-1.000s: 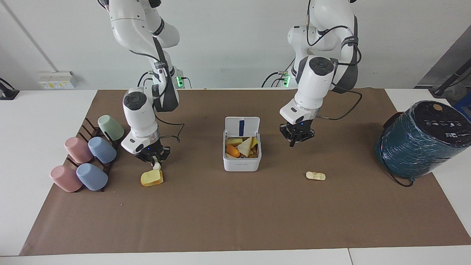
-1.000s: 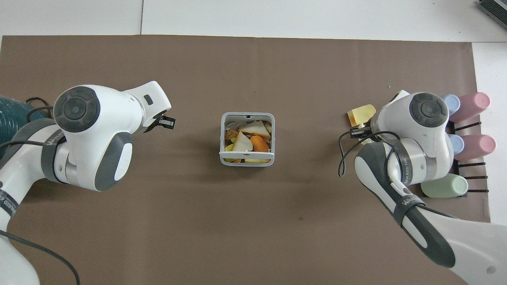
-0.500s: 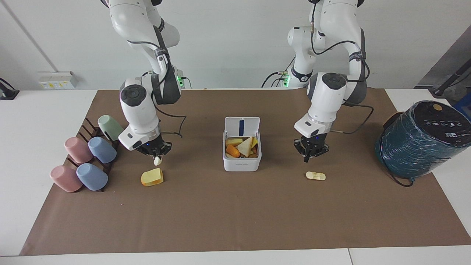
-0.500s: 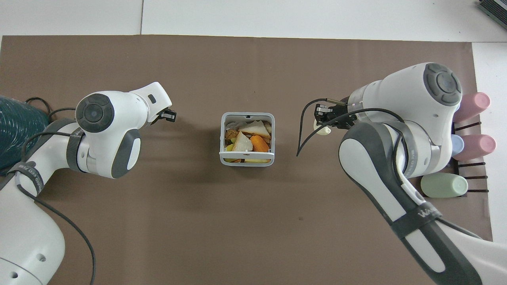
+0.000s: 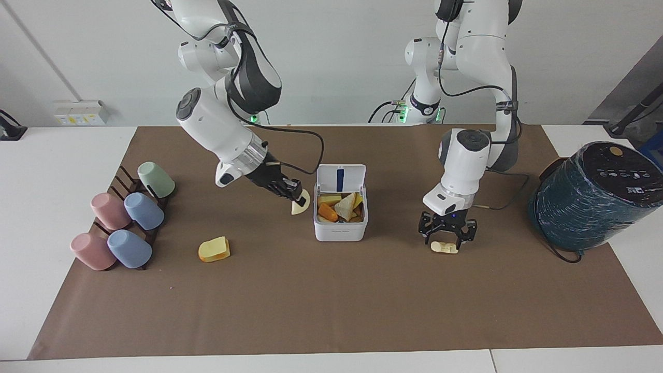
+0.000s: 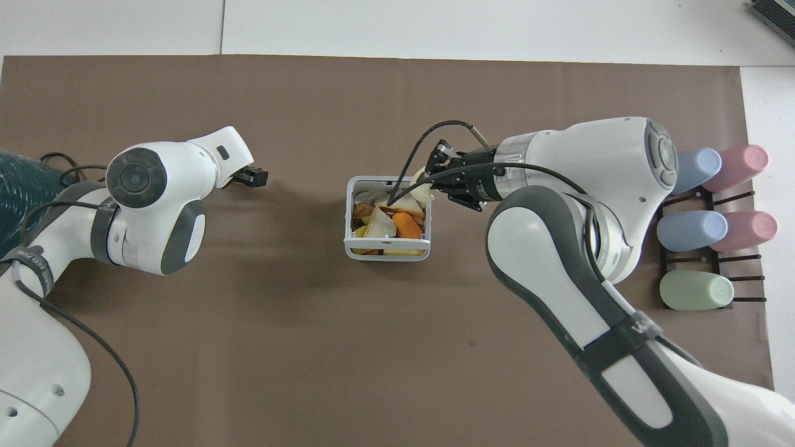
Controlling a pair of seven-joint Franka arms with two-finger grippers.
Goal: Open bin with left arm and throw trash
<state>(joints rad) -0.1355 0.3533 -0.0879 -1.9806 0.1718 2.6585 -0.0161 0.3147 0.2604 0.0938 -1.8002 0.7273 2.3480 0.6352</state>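
Observation:
The white bin (image 5: 340, 232) stands mid-table with its lid (image 5: 340, 178) upright and open, full of food scraps; it also shows in the overhead view (image 6: 349, 214). My right gripper (image 5: 294, 198) is shut on the cream lumpy piece (image 5: 300, 206) and holds it in the air beside the bin's rim; overhead, the gripper (image 6: 436, 181) and piece (image 6: 423, 192) sit over the bin's corner. My left gripper (image 5: 447, 237) is open, low over the pale yellow oblong bit (image 5: 444, 248). The yellow-orange wedge (image 5: 214, 249) lies on the mat toward the right arm's end.
Several pastel cups (image 5: 124, 223) lie on a dark rack at the right arm's end, also overhead (image 6: 708, 223). A big teal wrapped cylinder (image 5: 595, 194) stands at the left arm's end. A brown mat (image 5: 331, 311) covers the table.
My right gripper lifted the cream piece from beside the wedge and carried it to the bin's rim. My left gripper moved away from the bin, lowered over the oblong bit and opened.

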